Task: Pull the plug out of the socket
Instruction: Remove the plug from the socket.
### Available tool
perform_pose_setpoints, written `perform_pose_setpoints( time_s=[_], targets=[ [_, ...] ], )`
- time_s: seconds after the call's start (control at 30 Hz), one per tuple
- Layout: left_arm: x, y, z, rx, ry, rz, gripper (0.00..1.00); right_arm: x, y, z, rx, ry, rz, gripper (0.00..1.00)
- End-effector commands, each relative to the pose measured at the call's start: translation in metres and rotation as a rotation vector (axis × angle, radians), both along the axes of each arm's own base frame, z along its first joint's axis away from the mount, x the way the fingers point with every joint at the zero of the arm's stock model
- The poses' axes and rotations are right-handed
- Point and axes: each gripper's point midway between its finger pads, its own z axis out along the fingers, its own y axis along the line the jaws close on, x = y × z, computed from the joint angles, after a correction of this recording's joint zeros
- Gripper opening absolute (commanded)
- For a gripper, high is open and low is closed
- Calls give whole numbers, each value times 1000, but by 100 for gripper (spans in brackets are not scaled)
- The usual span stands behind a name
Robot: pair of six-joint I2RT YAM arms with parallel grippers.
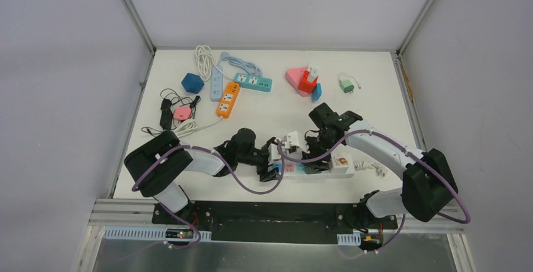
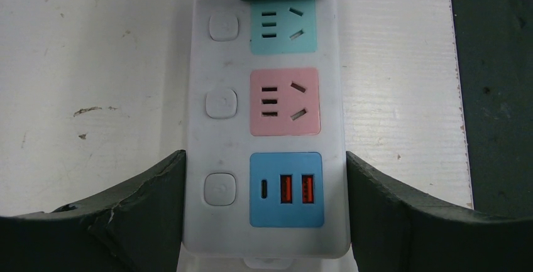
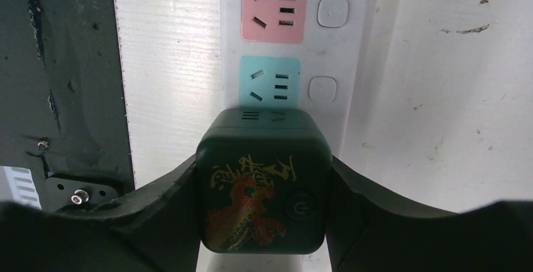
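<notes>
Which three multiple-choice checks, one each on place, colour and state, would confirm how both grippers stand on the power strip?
1. The left gripper sits on the power strip: A at the blue USB panel; B midway along; C clear of it.
2. The free socket nearest the dark green plug is: A pink; B teal; C orange.
3. The right gripper is: A open above the plug; B shut on the plug; C parked elsewhere.
Key: 1 A, its fingers flank that panel; 2 B, teal borders the plug; 3 B, both fingers press the plug's sides.
</notes>
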Motion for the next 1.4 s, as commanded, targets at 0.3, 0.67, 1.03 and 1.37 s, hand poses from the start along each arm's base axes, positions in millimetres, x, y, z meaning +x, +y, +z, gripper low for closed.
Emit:
perform_pose_setpoints(
  time_s=[0.3, 0.67, 1.03, 1.37],
  targets=[
    [2, -2, -11, 43, 44, 28, 0, -25, 33, 43, 308, 103, 170, 0],
    [6, -6, -11, 40, 42, 34, 0, -17, 64, 50, 285, 117, 87, 0],
    [7, -6, -12, 38, 39, 37, 0, -5, 24, 47, 258, 63, 74, 0],
    [9, -9, -6, 16, 37, 41, 0, -13, 50, 54, 315, 101, 80, 0]
  ],
)
